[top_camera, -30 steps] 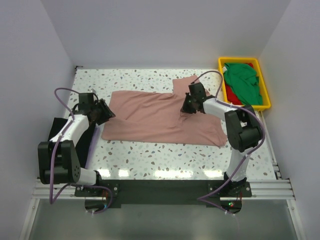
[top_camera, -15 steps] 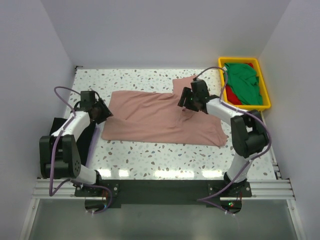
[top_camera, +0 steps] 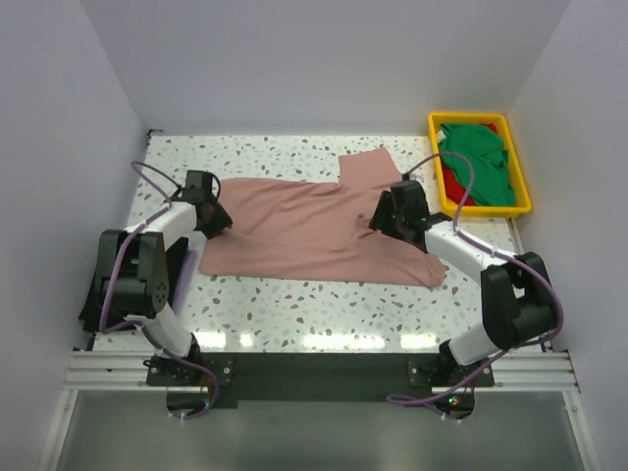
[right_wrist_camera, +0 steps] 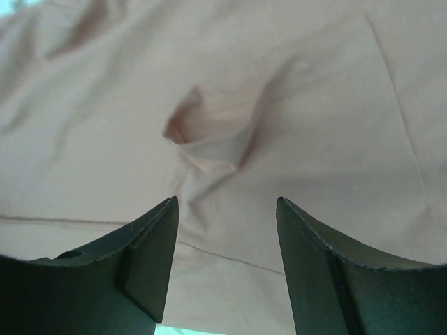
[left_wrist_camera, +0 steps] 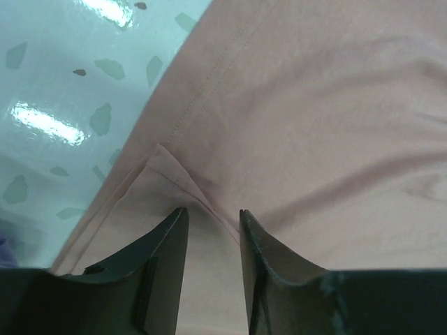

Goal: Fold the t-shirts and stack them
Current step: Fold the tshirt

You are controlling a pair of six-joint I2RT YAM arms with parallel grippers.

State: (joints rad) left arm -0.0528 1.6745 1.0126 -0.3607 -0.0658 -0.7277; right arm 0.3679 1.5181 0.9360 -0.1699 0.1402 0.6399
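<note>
- Nearest, a speckled surface (top_camera: 324, 304) carries the work; both arms reach away from its near edge.
- Left edge: a black t-shirt (top_camera: 183, 269) lies on the surface, largely hidden behind the left arm.
- Centre: the dusty pink t-shirt (top_camera: 294, 235) is spread flat across the middle of the surface, one sleeve pointing to the far side.
- Left tool (left_wrist_camera: 209, 220): down at the left edge of the pink t-shirt, beside the hem. Its jaws stand narrowly apart and a raised ridge of cloth runs into the gap. The cloth is not clamped yet.
- Right tool (right_wrist_camera: 227, 206): over the right part of the pink t-shirt, near the base of the sleeve. Its jaws stand wide apart and hold nothing. A small pucker of cloth stands just ahead of them.
- Far right corner: a yellow tray (top_camera: 433, 120) holds a green t-shirt (top_camera: 478, 162) bunched over a red t-shirt (top_camera: 452, 183), well apart from both tools.
</note>
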